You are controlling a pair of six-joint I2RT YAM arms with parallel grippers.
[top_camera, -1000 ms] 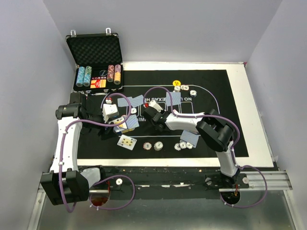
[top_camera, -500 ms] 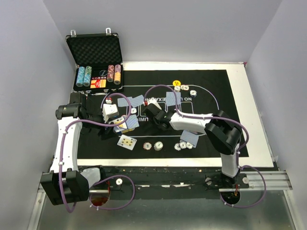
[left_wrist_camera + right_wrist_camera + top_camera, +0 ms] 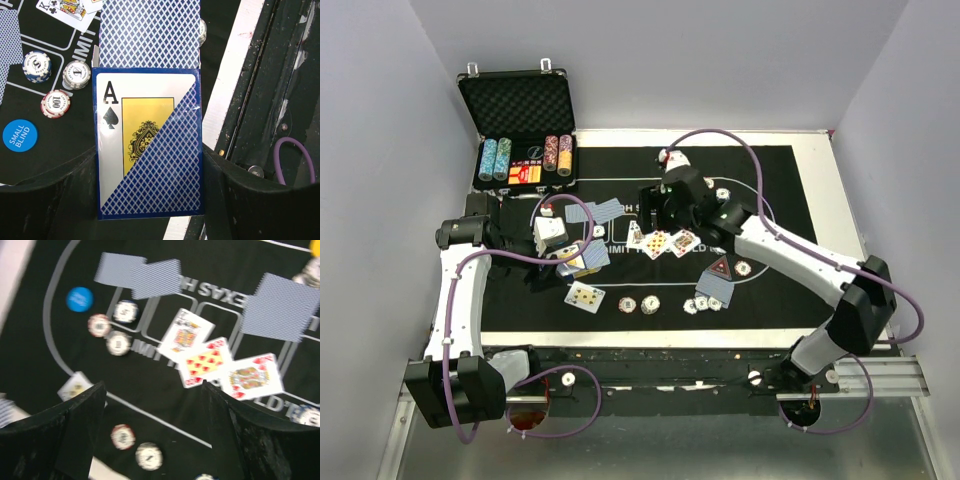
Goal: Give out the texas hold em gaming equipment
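Dealing the board, I reckon: three face-up playing cards (image 3: 660, 243) on the black printed mat (image 3: 800, 180), right gripper (image 3: 155, 425) spread empty above. Left gripper (image 3: 150, 195) clamps the blue diamond-patterned card pack (image 3: 150, 145); next, pull another card.

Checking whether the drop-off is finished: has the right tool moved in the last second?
Yes. The right tool, jaws open, has shifted toward the far edge of the black printed mat, leaving three face-up playing cards near its centre.
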